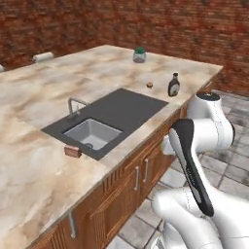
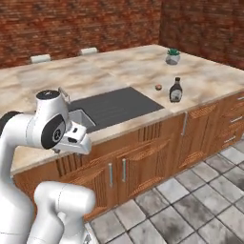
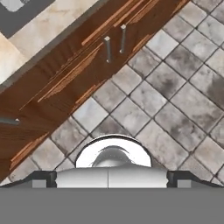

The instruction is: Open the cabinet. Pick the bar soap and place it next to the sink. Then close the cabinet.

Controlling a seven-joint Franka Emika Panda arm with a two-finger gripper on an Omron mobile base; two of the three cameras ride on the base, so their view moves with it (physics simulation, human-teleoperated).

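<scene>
Reddish-brown at its edges, the small flat bar soap lies on the marble table, touching the left edge of the dark grey sink surround. Just beyond it I see the steel sink basin, and the bent silver faucet stands at the basin's far side.

Farther along the table toward its right end, a small brown round object sits just off the surround's far-right corner, with a dark sauce bottle standing upright near it, close to the table's front edge. A clear glass pot with a green plant stands well behind them, toward the back edge. On the far side of the table I can make out two pale chair backs.

Below the front edge run warm-brown wooden cabinet doors with vertical silver bar handles, all lying flush with the front. At the right end there are drawer fronts with short horizontal handles. Grey stone floor tiles spread beneath.

My white arm is folded low in front of the cabinets, and the hand view looks down on the door fronts, two handles and the tiles. I count the tool as spread wide, with nothing between its fingers, well apart from the soap.
</scene>
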